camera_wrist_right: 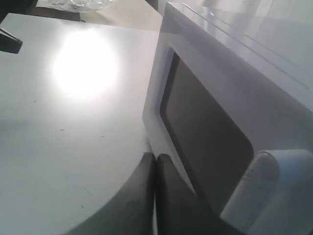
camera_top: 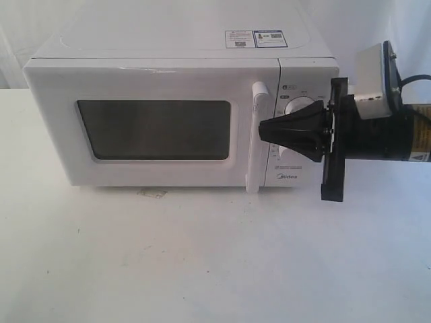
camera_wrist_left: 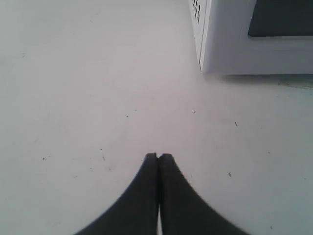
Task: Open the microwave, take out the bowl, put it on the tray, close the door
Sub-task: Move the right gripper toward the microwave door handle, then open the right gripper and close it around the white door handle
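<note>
The white microwave (camera_top: 182,54) stands at the back of the white table, its door (camera_top: 155,128) closed, dark window facing me. The tall white bar handle (camera_top: 256,138) runs down the door's right edge. My right gripper (camera_top: 262,132) is shut and empty, its black tips right beside the handle, in front of the knob panel. In the right wrist view the shut gripper (camera_wrist_right: 156,156) points along the door (camera_wrist_right: 205,127), with the handle (camera_wrist_right: 266,191) close beside it. My left gripper (camera_wrist_left: 158,155) is shut over bare table near the microwave's corner (camera_wrist_left: 205,49). The bowl is hidden; no tray shows.
A round white knob (camera_top: 301,108) is partly covered by the right gripper. Stickers (camera_top: 256,38) lie on the microwave's top. A small stain (camera_top: 151,194) marks the table below the door. A clear glass object (camera_wrist_right: 83,4) sits at the far table edge in the right wrist view.
</note>
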`<action>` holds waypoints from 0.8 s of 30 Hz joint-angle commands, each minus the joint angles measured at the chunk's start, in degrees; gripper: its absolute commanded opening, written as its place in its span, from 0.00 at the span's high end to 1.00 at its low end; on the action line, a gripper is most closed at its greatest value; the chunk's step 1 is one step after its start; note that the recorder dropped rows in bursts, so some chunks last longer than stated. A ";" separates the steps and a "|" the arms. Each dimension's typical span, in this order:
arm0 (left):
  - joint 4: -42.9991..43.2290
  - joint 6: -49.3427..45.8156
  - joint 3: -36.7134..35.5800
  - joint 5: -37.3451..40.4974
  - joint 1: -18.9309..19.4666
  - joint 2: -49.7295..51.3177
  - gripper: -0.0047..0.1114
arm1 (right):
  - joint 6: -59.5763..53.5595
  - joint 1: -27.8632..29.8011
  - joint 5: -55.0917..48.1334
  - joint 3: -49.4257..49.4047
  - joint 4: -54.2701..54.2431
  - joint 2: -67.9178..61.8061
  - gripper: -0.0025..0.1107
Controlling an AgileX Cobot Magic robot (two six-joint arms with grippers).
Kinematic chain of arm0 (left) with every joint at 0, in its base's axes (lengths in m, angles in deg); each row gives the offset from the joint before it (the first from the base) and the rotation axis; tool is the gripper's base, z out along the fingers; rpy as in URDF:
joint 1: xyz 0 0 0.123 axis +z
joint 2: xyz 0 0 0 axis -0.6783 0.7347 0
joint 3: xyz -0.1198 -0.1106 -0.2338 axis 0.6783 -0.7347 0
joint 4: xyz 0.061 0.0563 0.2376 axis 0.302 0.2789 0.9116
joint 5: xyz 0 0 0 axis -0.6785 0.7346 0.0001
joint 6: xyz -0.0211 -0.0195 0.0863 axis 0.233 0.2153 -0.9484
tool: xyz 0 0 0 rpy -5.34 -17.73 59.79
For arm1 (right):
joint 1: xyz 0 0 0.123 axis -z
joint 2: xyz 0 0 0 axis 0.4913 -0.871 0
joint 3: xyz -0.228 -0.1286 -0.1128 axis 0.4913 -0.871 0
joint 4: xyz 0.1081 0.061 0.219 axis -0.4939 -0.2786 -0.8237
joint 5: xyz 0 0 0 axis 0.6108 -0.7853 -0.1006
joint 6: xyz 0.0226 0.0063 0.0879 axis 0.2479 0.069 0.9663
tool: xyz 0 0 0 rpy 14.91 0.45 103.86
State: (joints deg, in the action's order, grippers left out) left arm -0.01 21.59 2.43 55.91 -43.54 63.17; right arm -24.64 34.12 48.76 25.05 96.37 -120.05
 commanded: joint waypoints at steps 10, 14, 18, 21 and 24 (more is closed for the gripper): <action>0.00 -0.18 -0.28 0.17 0.15 -0.29 0.96 | -9.55 0.52 0.54 0.49 -7.18 -3.14 0.95; 0.00 -0.18 -0.28 0.17 0.15 -0.29 0.96 | -9.41 0.52 -2.79 0.49 -8.94 -3.14 0.76; 0.00 -0.18 -0.28 0.17 0.15 -0.29 0.96 | -8.78 0.52 -4.75 0.49 -9.72 -3.24 0.50; 0.00 -0.18 -0.28 0.17 0.15 -0.29 0.96 | -7.96 0.52 -7.27 0.49 -10.38 -3.24 0.44; 0.00 -0.18 -0.28 0.17 0.15 -0.29 0.96 | -7.80 0.52 -7.70 0.49 -12.06 -4.30 0.44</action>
State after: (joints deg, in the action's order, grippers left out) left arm -0.01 21.59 2.43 55.91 -43.54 63.17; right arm -32.86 34.48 41.72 25.14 86.26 -123.55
